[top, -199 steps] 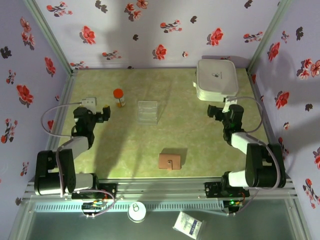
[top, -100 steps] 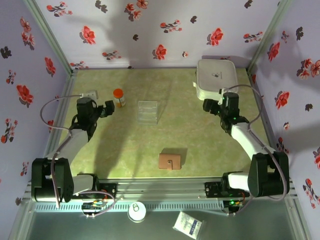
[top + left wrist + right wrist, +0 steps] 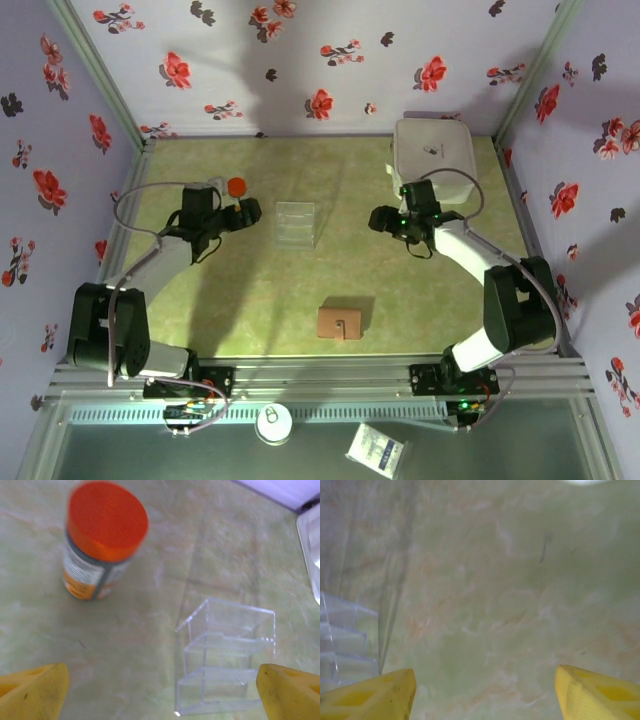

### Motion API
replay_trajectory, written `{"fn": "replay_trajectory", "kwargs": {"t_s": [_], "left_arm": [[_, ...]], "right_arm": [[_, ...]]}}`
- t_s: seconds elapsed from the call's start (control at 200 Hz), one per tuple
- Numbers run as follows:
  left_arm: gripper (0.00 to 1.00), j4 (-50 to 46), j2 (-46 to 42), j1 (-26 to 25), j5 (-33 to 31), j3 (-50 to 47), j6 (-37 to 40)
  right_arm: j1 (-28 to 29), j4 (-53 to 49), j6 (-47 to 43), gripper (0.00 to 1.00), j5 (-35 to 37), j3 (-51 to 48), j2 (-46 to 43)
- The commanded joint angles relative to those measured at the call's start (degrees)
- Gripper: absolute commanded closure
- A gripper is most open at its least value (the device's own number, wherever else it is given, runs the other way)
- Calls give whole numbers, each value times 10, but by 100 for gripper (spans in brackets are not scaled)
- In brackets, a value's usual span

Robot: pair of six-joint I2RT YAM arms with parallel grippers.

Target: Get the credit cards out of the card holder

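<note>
L gripper [image 3: 241, 212]: fingers [image 3: 35, 692] wide apart, empty, low over table [image 3: 250, 290] at far left, just beside orange-cap bottle [image 3: 237, 189], aimed twd clear tray [image 3: 295, 222]. Risk: clipping bottle w/ a finger or wrist on any swing → tipped, rolling into work area. Also risk of going for tray by mistake; wrong obj, not the wallet.

Card holder [image 3: 340, 322]: flat on table, centre, close to near edge, tab side up, looks shut; well apart from both grippers. Cards prob inside, unconfirmed. Risks:
- thin flat leather → easy to skate off or shove it twd near edge instead of pinching
- need to undo clasp first
- need one arm pinning + other pulling, else lifting whole wallet w/ card
- avoid pinning over pocket mouth, would trap cards

R gripper [image 3: 381, 220]: fingers [image 3: 600, 695] apart, nothing held, over bare table right of tray, white box [image 3: 433, 158] just behind the arm. Risk: elbow/cable brushing box on pull-back. Both arms converging on same small obj → arm-arm collision if not sequenced.
</note>
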Motion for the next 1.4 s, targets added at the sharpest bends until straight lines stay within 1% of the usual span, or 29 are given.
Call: {"fn": "replay_trajectory", "kwargs": {"t_s": [0.0,0.185,0.295,0.395,0.485,0.59,0.72,0.855,0.975,1.07,1.175,1.255,1.4], "left_arm": [[4,-27,11,-13,26,19,-32],[4,-28,15,-19,28,18,-40],[3,-29,13,-19,29,16,-34],[3,-34,14,-19,29,19,-25],[3,-42,13,-19,29,23,-17],[2,-45,12,-19,29,24,-13],[2,-52,15,-19,29,25,-8],[2,-62,16,-19,31,28,-6],[1,-55,16,-19,40,30,-7],[1,-55,18,-19,41,33,-5],[1,-56,19,-19,41,35,-3],[1,-57,21,-19,40,40,-5],[1,-65,23,-19,40,49,-1]], "right_arm": [[34,-90,29,25,-18,17,-2],[127,-189,-6,23,-10,13,-23],[189,-224,-17,23,-1,1,-38],[242,-242,-8,24,-24,-1,-45],[305,-240,9,24,-35,-6,-57],[359,-232,51,25,-50,-16,-60],[423,-175,118,24,-74,-49,-59],[479,-130,166,25,-72,-76,-47],[490,-112,182,26,-68,-87,-42],[490,-111,188,23,-61,-92,-29],[491,-112,198,22,-50,-88,-6],[487,-115,201,22,-44,-82,5],[467,-123,209,17,-32,-82,5]]}}
